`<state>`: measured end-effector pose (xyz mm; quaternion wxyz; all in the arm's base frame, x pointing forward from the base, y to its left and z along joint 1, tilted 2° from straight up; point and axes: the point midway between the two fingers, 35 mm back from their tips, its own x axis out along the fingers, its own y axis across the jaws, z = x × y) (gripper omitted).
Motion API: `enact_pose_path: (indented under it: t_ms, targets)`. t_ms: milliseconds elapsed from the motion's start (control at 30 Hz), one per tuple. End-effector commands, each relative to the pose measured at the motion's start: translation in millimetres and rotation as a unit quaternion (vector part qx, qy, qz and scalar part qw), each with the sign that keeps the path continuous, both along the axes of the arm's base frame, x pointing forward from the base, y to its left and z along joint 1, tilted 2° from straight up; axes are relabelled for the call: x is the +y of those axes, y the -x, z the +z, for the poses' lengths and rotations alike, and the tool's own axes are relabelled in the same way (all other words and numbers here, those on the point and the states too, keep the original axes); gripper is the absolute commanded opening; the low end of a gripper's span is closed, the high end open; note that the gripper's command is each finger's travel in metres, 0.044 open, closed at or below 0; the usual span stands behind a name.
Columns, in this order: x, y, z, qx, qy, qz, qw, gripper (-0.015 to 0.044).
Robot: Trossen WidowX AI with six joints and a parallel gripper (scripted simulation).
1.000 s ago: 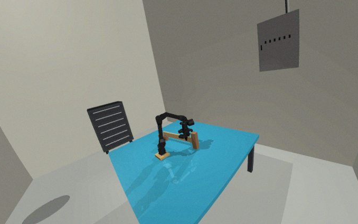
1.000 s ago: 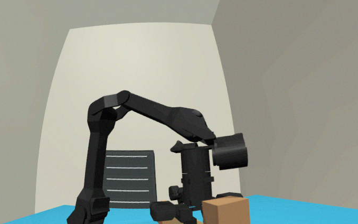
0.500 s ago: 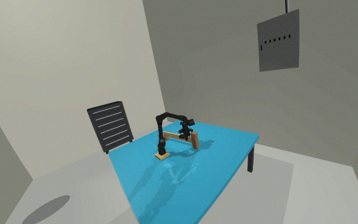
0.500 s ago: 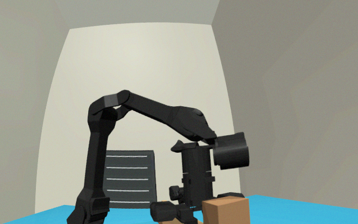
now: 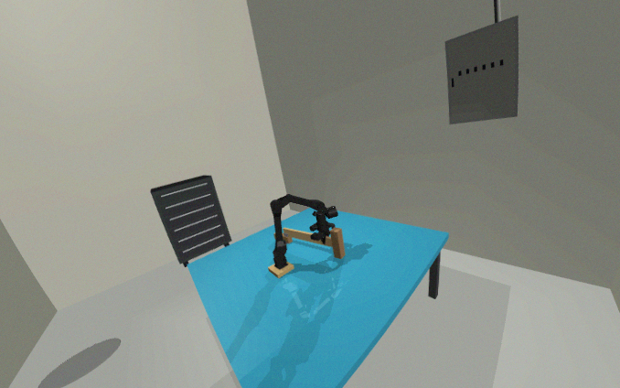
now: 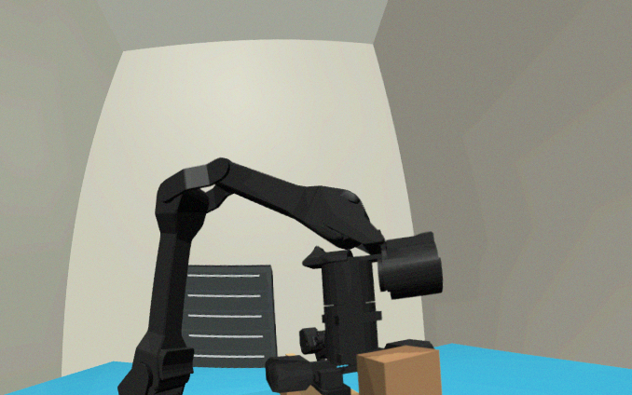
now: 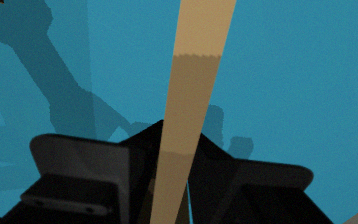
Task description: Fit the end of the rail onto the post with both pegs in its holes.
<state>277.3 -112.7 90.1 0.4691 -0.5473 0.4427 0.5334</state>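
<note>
A black robot arm's gripper is clamped on a long wooden bed rail, held raised and about level beside the short wooden post, toward the far edge of a blue table. Whether the pegs are seated is hidden; releasing remains. A dark panel with pale lines stands by grey walls.

Matte black jointed arm, cylindrical wrist, blocky black tool
</note>
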Motion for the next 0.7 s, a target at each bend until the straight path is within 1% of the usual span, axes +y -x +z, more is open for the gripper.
enact_pose_path:
  t_ms: [0, 400, 667]
  targets:
    - [-2.3, -1.4, 1.3, -0.002, 0.002, 0.001, 1.0, 0.0]
    - [-6.1, -2.0, 1.4, -0.002, 0.002, 0.001, 1.0, 0.0]
    - [-3.9, -0.6, -0.1, 0.0, 0.0, 0.0, 1.0, 0.021]
